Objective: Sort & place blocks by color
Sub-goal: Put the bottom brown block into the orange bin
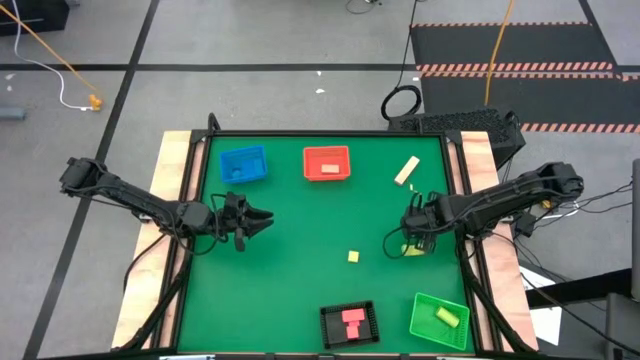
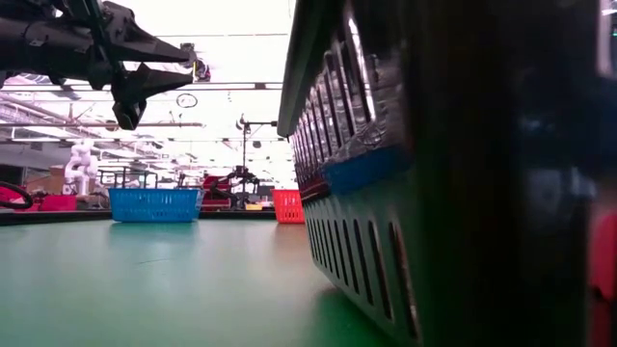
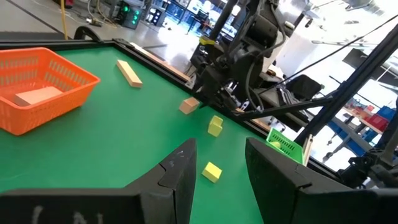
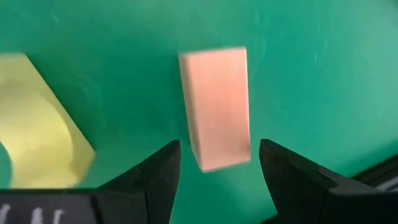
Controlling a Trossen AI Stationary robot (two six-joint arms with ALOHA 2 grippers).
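Note:
My right gripper (image 4: 219, 155) is open and low over the table near its right edge. Its fingers stand on either side of the near end of a small pinkish-tan block (image 4: 216, 106) that lies flat on the green mat; I see no touch. A yellow-green block (image 4: 37, 124) lies just beside it (image 1: 415, 248). My left gripper (image 1: 255, 218) hovers open above the left half of the table, pointing right. A yellow cube (image 1: 353, 257) lies mid-table and a tan bar (image 1: 406, 171) lies far right.
The blue tray (image 1: 243, 164) and the red tray (image 1: 327, 163), which holds a pale block, stand at the far edge. The black tray (image 1: 349, 324), holding a pink block, and the green tray (image 1: 439, 318), holding a yellow-green block, stand at the near edge. Bare mat, but for the yellow cube, lies between the arms.

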